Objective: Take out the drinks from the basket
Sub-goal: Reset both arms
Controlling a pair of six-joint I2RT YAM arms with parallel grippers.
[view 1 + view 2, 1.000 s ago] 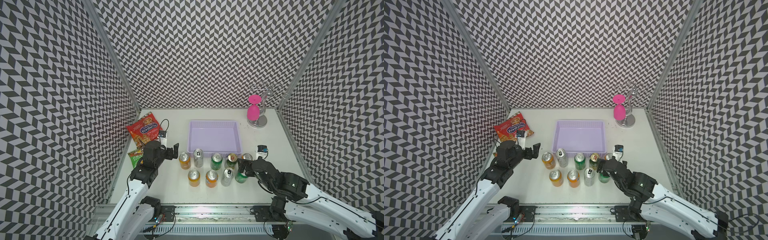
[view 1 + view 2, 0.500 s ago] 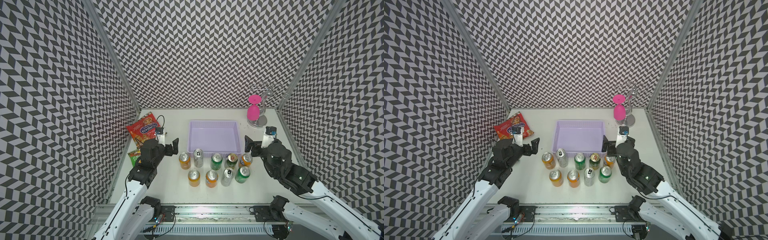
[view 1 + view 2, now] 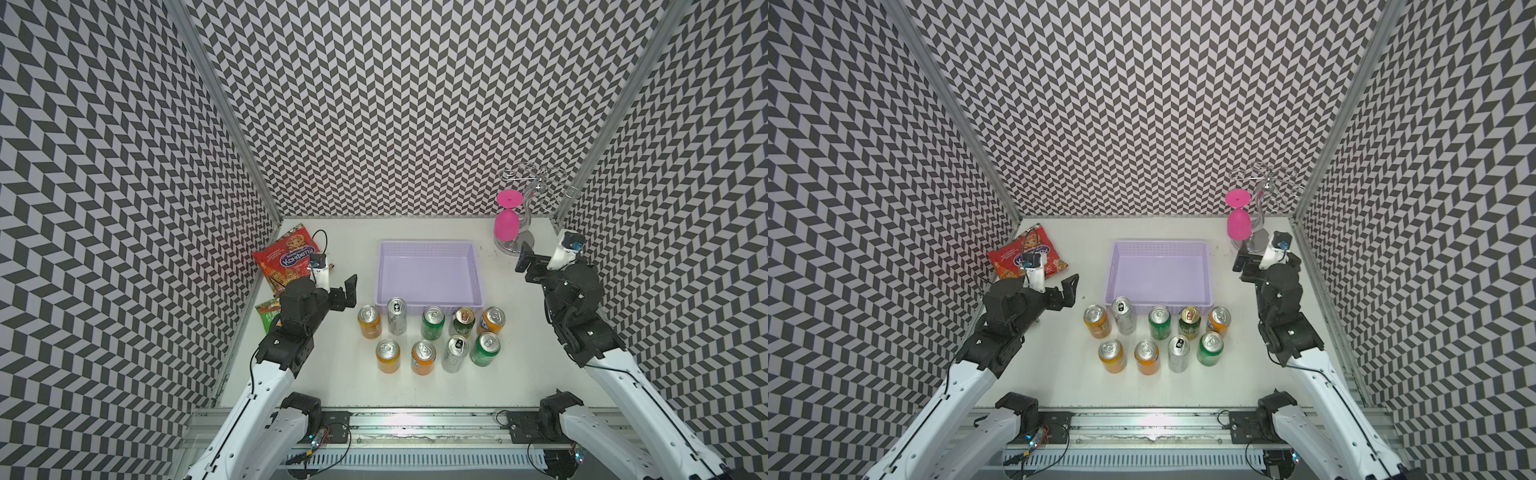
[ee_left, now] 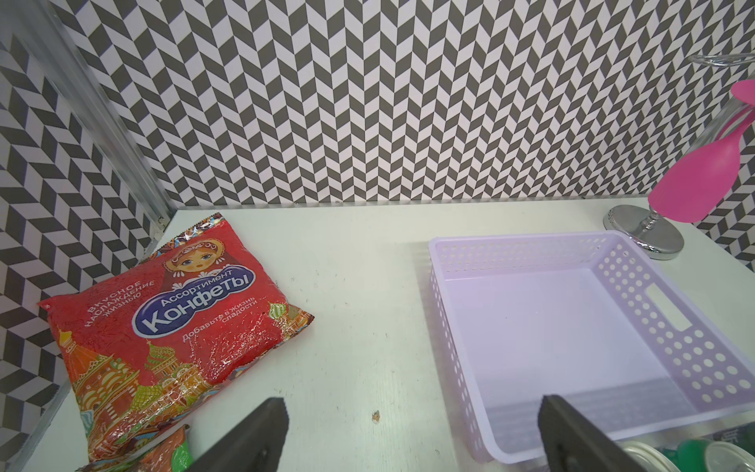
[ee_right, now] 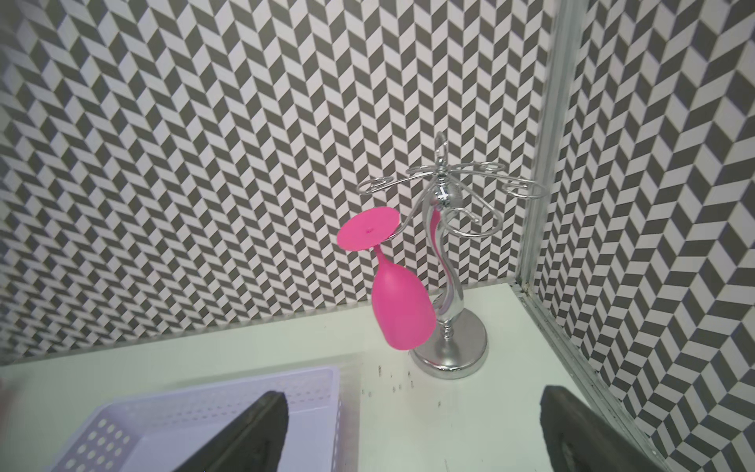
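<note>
The lavender basket (image 3: 428, 246) stands empty mid-table in both top views, and its rim (image 3: 1160, 246) is bare. The drinks stand upright on the table in two rows just in front of it: several orange (image 3: 369, 321), silver (image 3: 397, 316) and green (image 3: 432, 323) cans, plus a green-and-gold one (image 3: 463, 321). My left gripper (image 3: 347, 293) hangs open left of the basket with nothing between its fingers; its wrist view shows the basket wall (image 4: 637, 294). My right gripper (image 3: 530, 264) is open and empty beside the basket's far right corner (image 5: 204, 392).
A red candy bag (image 3: 286, 259) lies at the far left, with a green snack bag (image 3: 269, 311) partly under my left arm. A pink goblet (image 3: 507, 220) hangs upside down on a chrome rack (image 3: 519, 245) at the back right, close to my right gripper. Patterned walls enclose three sides.
My right arm has swung up from the front-right cans and back to the right, ending beside the basket near the goblet rack. The left gripper has drifted slightly toward the back. Both stay open.
</note>
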